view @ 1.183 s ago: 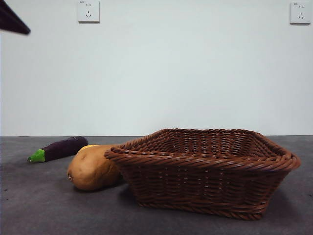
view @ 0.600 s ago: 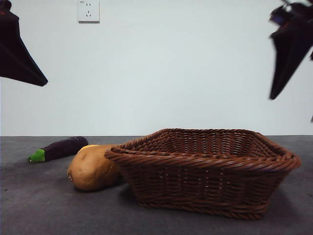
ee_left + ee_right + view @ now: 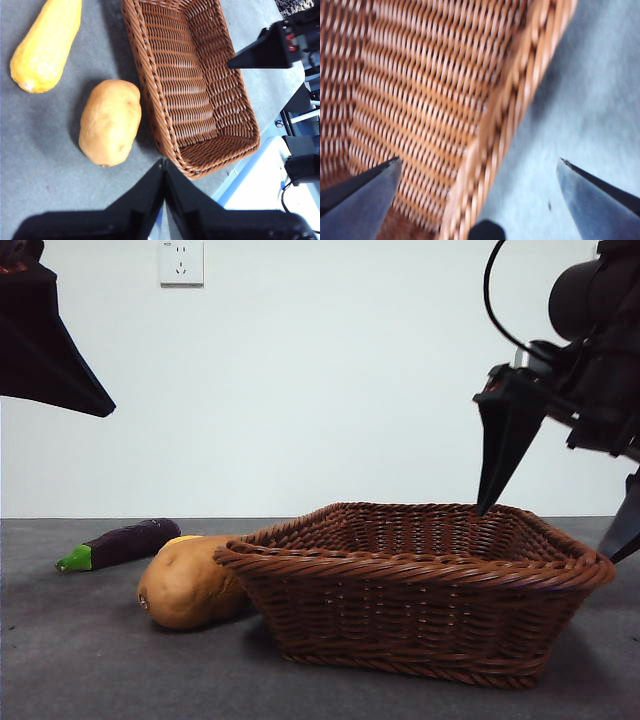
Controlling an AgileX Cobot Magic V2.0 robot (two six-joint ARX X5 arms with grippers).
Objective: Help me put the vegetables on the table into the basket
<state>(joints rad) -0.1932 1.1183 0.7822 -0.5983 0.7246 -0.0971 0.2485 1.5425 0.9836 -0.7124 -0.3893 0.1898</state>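
Three vegetables (image 3: 185,582) beside one basket (image 3: 420,590)

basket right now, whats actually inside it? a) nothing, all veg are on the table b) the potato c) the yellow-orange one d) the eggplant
a: in the left wrist view the basket shows only bare weave inside, with the potato and the yellow-orange vegetable on the table beside it; the front view shows the eggplant lying on the table farther back.

The potato (image 3: 110,122) lies just beside the basket (image 3: 197,165), the left hand (image 3: 164,172) pressed shut above them.
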